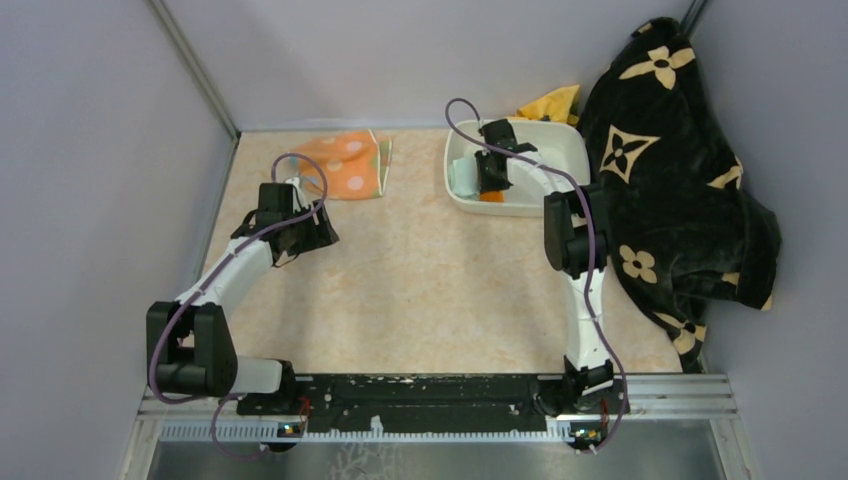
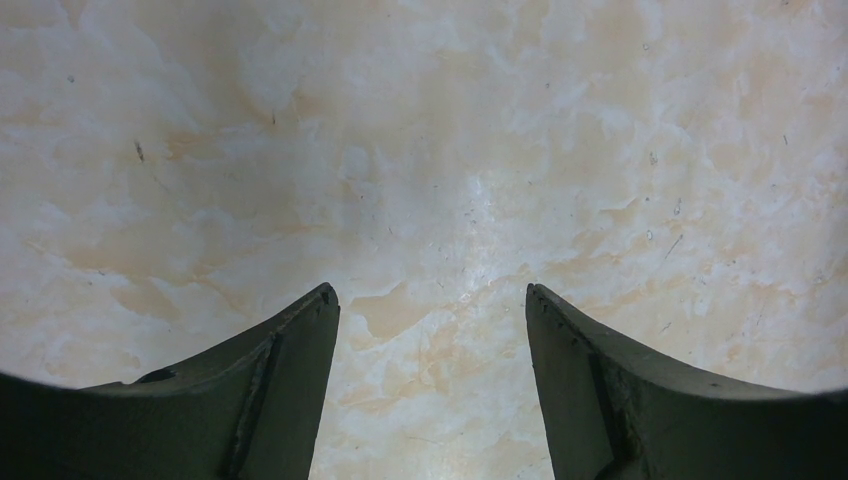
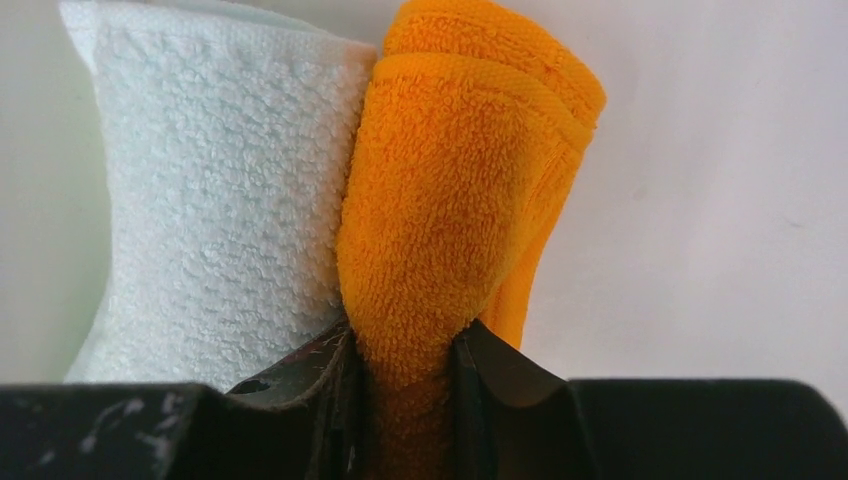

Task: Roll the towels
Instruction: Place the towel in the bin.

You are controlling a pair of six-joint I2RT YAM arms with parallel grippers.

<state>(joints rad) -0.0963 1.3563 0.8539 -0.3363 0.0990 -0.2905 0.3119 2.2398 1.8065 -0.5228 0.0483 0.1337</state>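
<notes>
A rolled orange towel (image 3: 450, 200) lies next to a rolled pale mint towel (image 3: 220, 200) inside the white bin (image 1: 555, 140). My right gripper (image 3: 405, 350) reaches down into the bin, its jaws pinched shut on the near end of the orange roll. In the top view only slivers of the orange towel (image 1: 491, 197) and the mint towel (image 1: 460, 178) show beside the right gripper (image 1: 491, 185). The orange towel with pale dots (image 1: 348, 165) lies spread flat at the far left of the table. My left gripper (image 1: 303, 236) hovers just in front of it, open (image 2: 430, 292), with only bare tabletop between its fingers.
A big black blanket with tan flowers (image 1: 680, 180) is heaped along the right side, touching the bin. A yellow cloth (image 1: 553, 103) peeks out behind the bin. Grey walls close in the marbled table (image 2: 430, 150) on three sides.
</notes>
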